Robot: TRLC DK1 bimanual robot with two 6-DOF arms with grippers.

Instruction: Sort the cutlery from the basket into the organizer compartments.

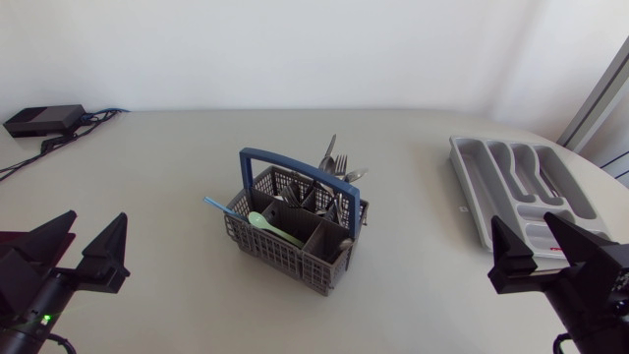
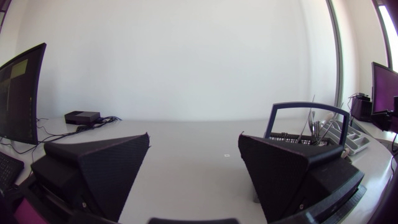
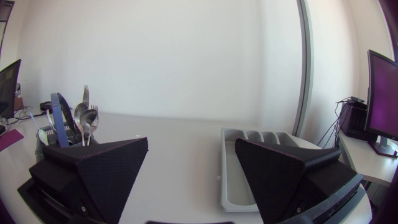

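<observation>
A grey mesh cutlery basket with a blue handle stands mid-table, holding metal forks and spoons upright, plus a green spoon and a blue utensil lying across it. The grey organizer tray lies at the far right. My left gripper rests open and empty near the table's front left. My right gripper rests open and empty at the front right, just before the organizer. From the left wrist the basket shows beyond my left gripper. The right wrist view shows the basket, the organizer and my right gripper.
A black box with cables lies at the back left corner of the table; it appears again in the left wrist view as a small black box. Bare tabletop lies between the basket and the organizer.
</observation>
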